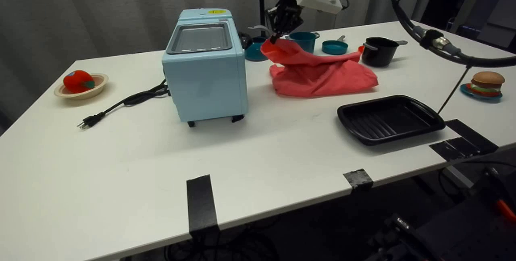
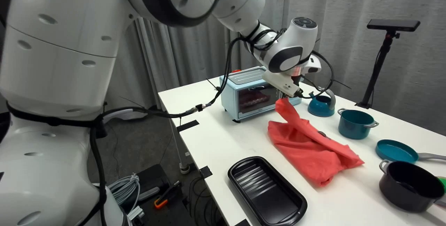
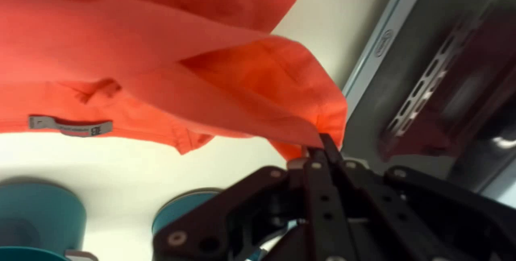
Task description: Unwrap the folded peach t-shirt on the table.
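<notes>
The peach t-shirt (image 1: 322,77) looks coral red and lies partly folded on the white table. It shows in both exterior views (image 2: 303,152) and fills the upper left of the wrist view (image 3: 133,47). My gripper (image 1: 274,39) is shut on one edge of the t-shirt and holds it above the table near the toaster oven. A flap slopes from the fingertips (image 3: 324,142) down to the rest of the cloth. In an exterior view the fingertips (image 2: 285,96) are mostly hidden by the wrist. A grey collar label (image 3: 70,127) shows at the shirt's edge.
A light blue toaster oven (image 1: 205,79) stands close beside the gripper. A kettle (image 2: 320,105), a teal pot (image 2: 355,123), a teal pan (image 2: 397,150) and a black pot (image 2: 409,186) stand behind the shirt. A black tray (image 1: 391,120) lies near the front edge.
</notes>
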